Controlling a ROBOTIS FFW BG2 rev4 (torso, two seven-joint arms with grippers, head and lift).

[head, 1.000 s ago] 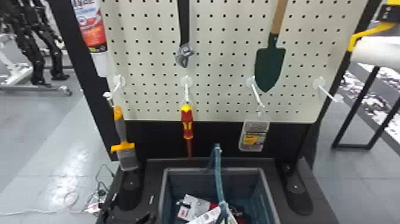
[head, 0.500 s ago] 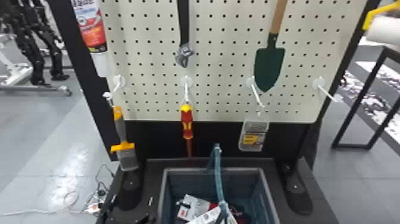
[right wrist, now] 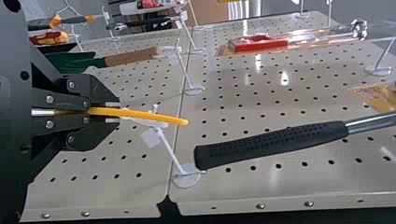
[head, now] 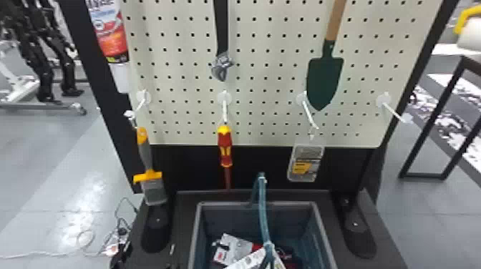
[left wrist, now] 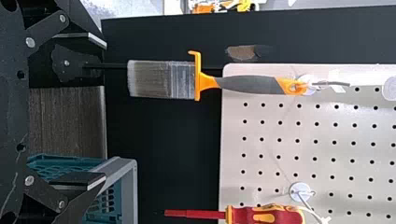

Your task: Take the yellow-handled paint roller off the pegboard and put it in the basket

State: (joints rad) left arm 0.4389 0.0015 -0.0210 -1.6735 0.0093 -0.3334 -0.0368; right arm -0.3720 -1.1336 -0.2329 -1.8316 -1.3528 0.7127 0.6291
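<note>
The fingers of the right gripper [right wrist: 116, 112] pinch the paint roller's yellow handle [right wrist: 156, 116]; its white roller [head: 470, 36] is at the head view's upper right. Ease the handle clear of the white hook [right wrist: 170, 151] before lowering toward the basket [head: 229, 204]. The left gripper's [left wrist: 103, 109] fingers are spread, empty.
</note>
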